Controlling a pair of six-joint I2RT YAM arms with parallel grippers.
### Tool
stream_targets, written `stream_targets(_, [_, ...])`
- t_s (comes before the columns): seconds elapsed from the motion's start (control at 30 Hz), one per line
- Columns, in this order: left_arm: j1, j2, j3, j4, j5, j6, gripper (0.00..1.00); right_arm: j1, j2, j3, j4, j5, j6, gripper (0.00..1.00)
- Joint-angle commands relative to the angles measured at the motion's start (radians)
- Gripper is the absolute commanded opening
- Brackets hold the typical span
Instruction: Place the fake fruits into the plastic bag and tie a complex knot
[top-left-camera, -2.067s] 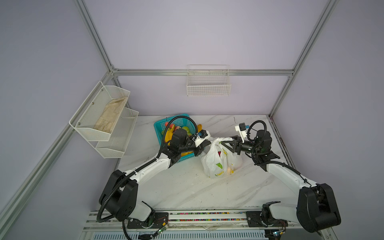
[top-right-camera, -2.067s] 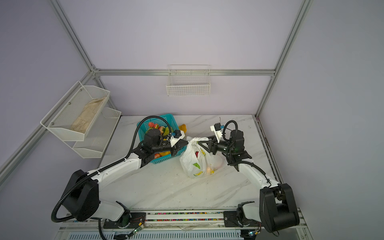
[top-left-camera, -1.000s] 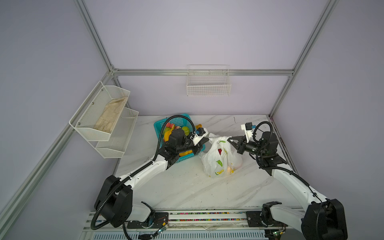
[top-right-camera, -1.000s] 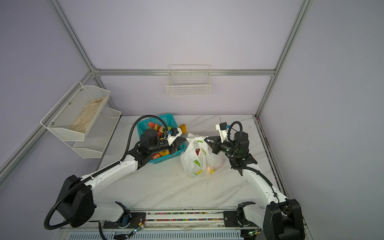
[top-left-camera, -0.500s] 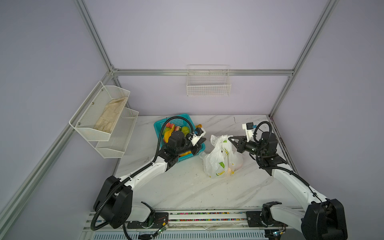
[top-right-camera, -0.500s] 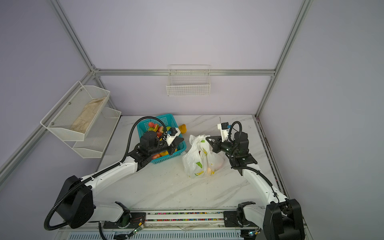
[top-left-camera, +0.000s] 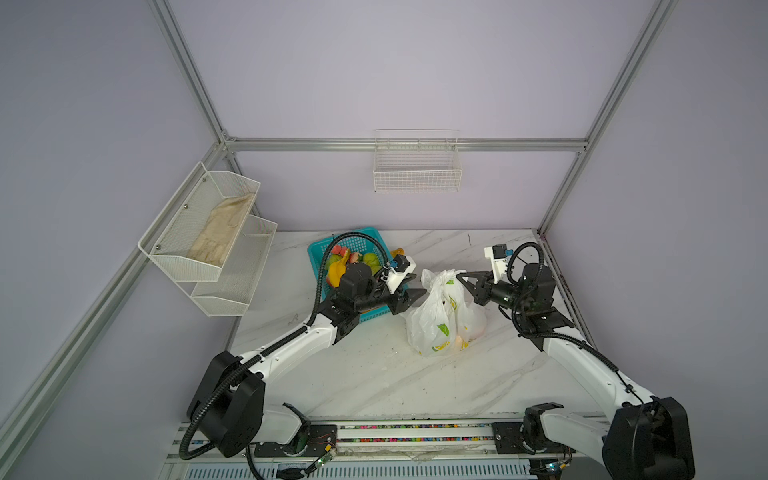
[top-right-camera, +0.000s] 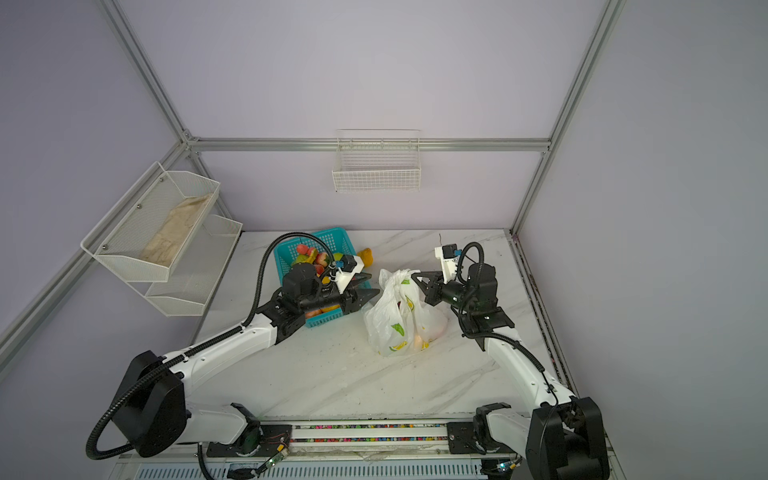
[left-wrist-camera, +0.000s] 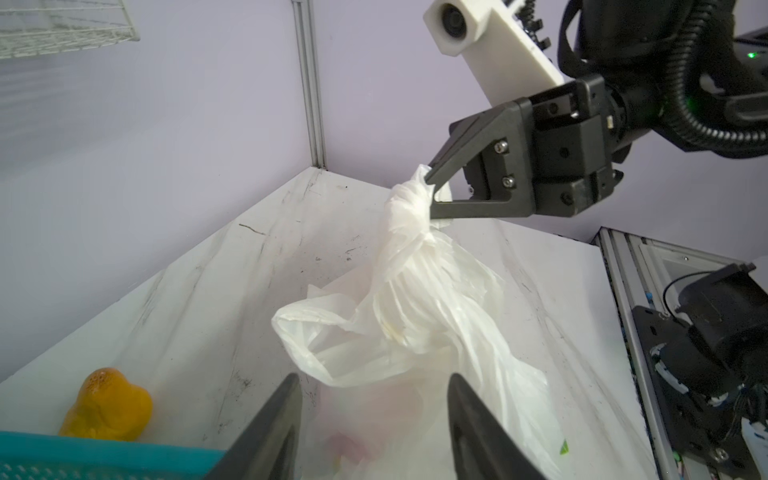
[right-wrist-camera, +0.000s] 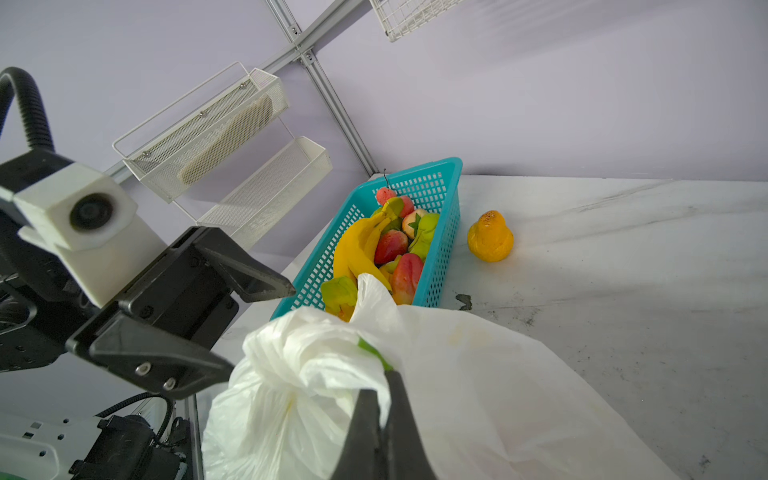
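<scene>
Left gripper (left-wrist-camera: 372, 380) lets go; right gripper (left-wrist-camera: 429, 195) holds the knot (left-wrist-camera: 409, 203)
My left jaws have just sprung apart, empty, just short of the plastic bag (top-left-camera: 436, 320), which stands on the marble table (top-left-camera: 374, 374). My right jaws have just clamped on its twisted handles, so I judge the tie nearly done. Other fake fruits (right-wrist-camera: 386, 245) sit in the teal basket (right-wrist-camera: 451, 216) beneath my left arm, with one orange pear-shaped fruit (right-wrist-camera: 490, 237) loose beside it.

The bunched top of the plastic bag (right-wrist-camera: 457, 374) was pinched by the right gripper (right-wrist-camera: 379, 385); the left gripper (right-wrist-camera: 259, 328) was held spread beside it, with fruits (right-wrist-camera: 357, 245) piled in a basket (right-wrist-camera: 449, 249) behind.
</scene>
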Motion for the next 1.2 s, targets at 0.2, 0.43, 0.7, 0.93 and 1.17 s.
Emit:
stream_targets(0.2, [-0.076,0.104,0.313,-0.169,-0.054,-0.065,0.71,0.006,0.014,0.021,0.067,-0.018,-0.002,0.00])
stream_targets(0.43, [-0.102,0.180,0.445,-0.298,-0.124,-0.040,0.71,0.009,0.000,0.008,0.071,-0.013,-0.012,0.00])
stream_targets(0.7, [-0.110,0.263,0.548,-0.383,-0.164,-0.005,0.59,0.010,-0.009,0.006,0.077,-0.017,-0.013,0.00])
stream_targets(0.93, [-0.110,0.278,0.565,-0.435,-0.191,0.045,0.38,0.010,-0.041,0.025,0.020,0.007,-0.048,0.00])
stream_targets(1.17, [-0.109,0.243,0.525,-0.426,-0.196,0.189,0.06,0.025,-0.063,0.030,-0.003,0.020,-0.114,0.00])
